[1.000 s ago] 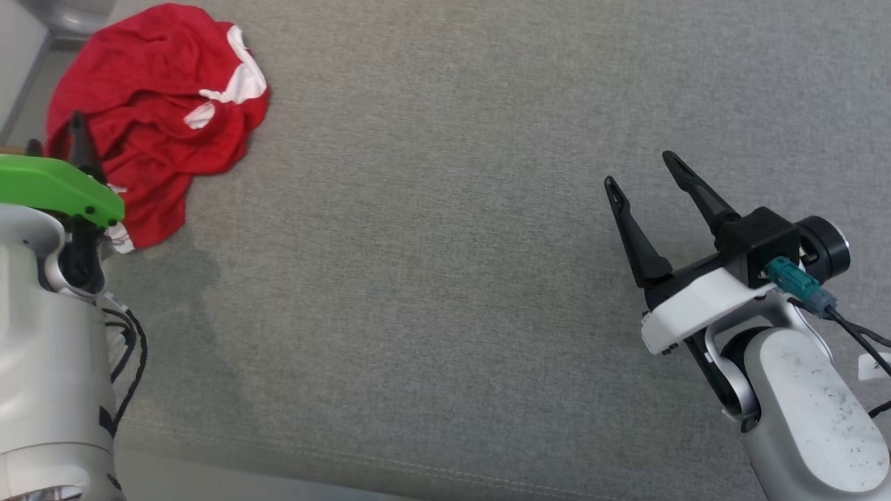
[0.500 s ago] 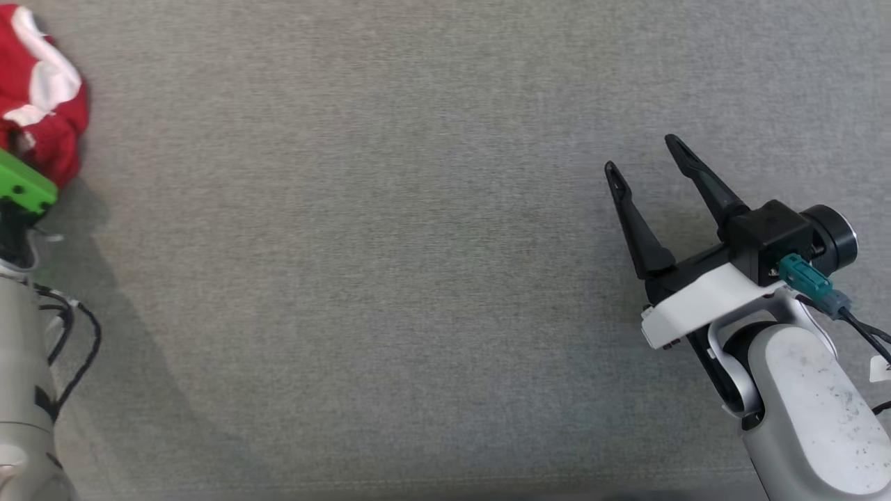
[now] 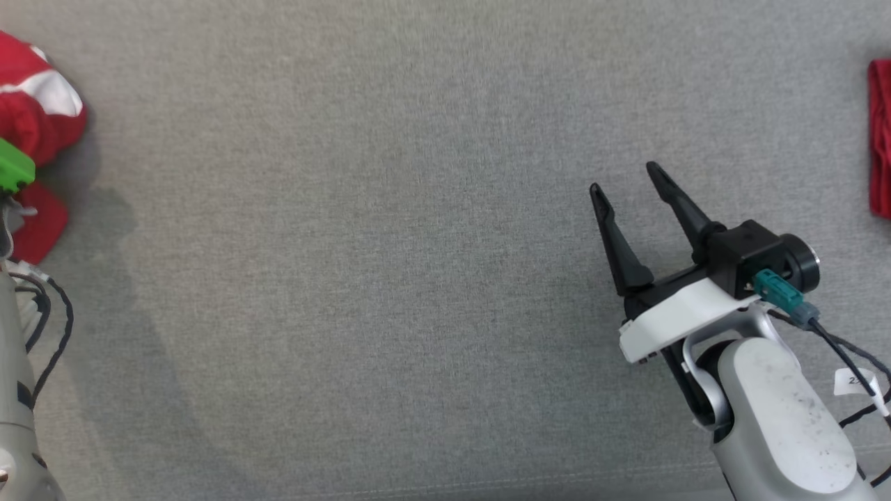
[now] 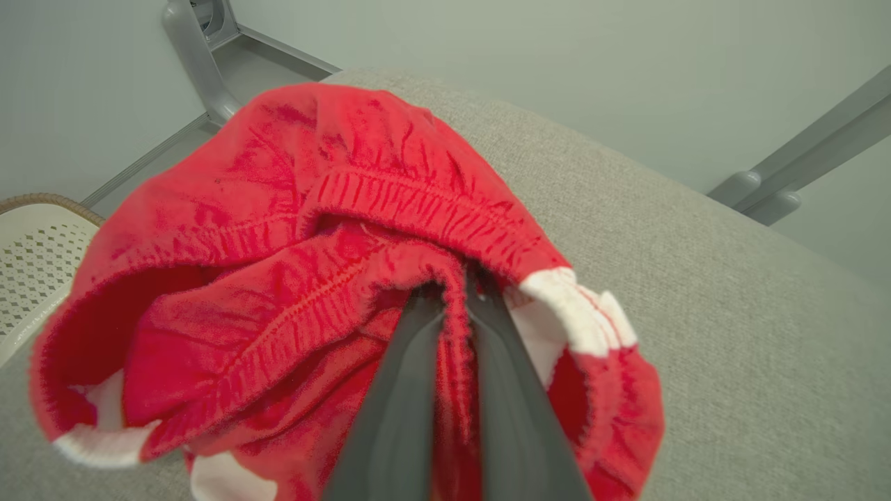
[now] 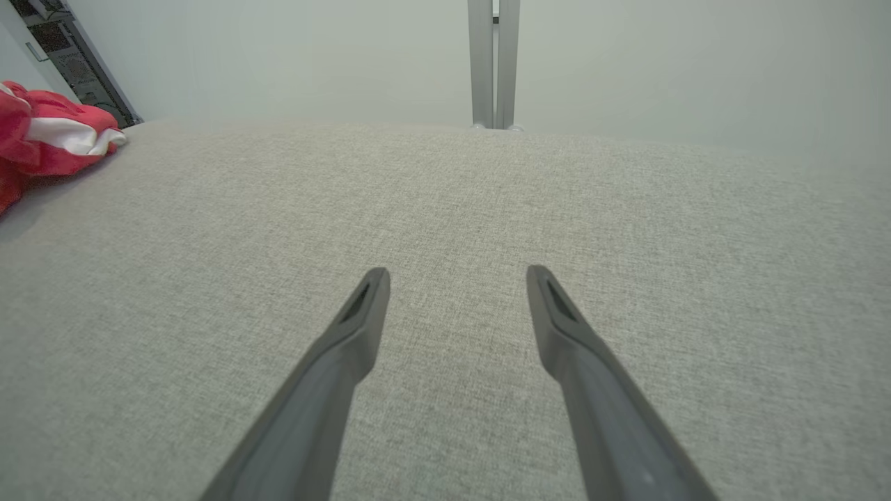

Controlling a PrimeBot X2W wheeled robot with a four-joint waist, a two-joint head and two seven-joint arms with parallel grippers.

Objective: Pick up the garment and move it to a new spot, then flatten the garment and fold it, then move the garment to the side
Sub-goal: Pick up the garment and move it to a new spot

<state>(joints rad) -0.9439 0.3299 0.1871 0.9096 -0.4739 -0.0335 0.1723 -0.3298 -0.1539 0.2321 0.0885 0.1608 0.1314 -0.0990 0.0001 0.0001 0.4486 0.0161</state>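
Note:
The garment point(image 4: 313, 229) is red with white trim and an elastic waistband, bunched up on the grey fabric surface point(image 3: 390, 243). My left gripper point(image 4: 454, 296) is shut on a fold of it beside the waistband, the cloth pinched between the two dark fingers. In the head view the garment point(image 3: 31, 125) lies at the far left edge, partly behind my left arm's green cover point(image 3: 14, 170). My right gripper point(image 3: 624, 179) stands open over bare fabric at the lower right, far from the garment. The right wrist view has that gripper point(image 5: 456, 275) with nothing between its fingers and the garment point(image 5: 49, 136) at the far left.
Another red cloth point(image 3: 880, 139) pokes in at the head view's right edge. A white perforated basket point(image 4: 35, 250) sits beyond the surface's edge near the garment. Grey metal frame legs point(image 5: 493, 62) stand behind the surface against a pale wall.
My left gripper has shut on the garment, which is now more bunched. The head camera has turned, so the whole picture has shifted. The right gripper stays open.

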